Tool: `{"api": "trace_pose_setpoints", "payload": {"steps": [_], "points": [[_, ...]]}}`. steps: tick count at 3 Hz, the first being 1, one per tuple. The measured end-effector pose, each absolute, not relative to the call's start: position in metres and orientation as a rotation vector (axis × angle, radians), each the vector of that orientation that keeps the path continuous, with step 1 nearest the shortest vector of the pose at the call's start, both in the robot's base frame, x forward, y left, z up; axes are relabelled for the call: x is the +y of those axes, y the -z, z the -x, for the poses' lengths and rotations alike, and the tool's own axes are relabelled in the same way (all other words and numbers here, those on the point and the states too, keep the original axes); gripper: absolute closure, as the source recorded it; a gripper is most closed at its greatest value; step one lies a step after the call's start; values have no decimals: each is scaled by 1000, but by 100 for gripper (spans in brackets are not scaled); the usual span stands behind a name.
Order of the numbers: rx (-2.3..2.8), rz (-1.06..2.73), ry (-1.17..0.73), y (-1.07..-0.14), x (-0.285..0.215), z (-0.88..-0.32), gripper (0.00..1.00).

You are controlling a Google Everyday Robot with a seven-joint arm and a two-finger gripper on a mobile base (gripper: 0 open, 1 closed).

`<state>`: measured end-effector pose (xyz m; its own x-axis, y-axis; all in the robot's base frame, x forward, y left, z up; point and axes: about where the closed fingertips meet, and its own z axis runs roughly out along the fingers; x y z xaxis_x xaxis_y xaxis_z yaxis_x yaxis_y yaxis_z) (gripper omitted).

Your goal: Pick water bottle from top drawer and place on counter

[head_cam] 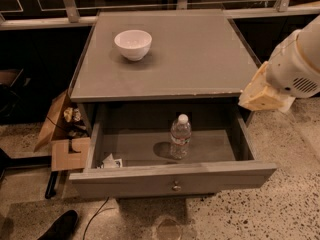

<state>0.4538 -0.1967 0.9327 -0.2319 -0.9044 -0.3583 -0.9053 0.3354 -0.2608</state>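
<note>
The water bottle, clear with a white cap, stands upright in the middle of the open top drawer. The drawer is pulled out from the grey cabinet, its round knob at the front centre. The counter is the cabinet's flat grey top. My gripper hangs from the pale arm at the right, just off the counter's front right corner. It is above and to the right of the drawer, well apart from the bottle.
A white bowl sits on the counter's back left. Crumpled paper lies in the drawer's front left corner. An open cardboard box stands left of the cabinet. A dark shoe and a cable lie on the speckled floor.
</note>
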Motion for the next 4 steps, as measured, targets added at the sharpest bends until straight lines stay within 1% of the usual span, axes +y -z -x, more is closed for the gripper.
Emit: {"api": "trace_pose_setpoints", "payload": {"steps": [1,2,3,4], "points": [[2120,1461,-72,-884,-177,-476,99],[2095,1336,-151,-843,-165,-500,100],[2124,1289,-189,-789,-153,-515,100],[2126,1290,-187,-788,-153,-514,100]]}}
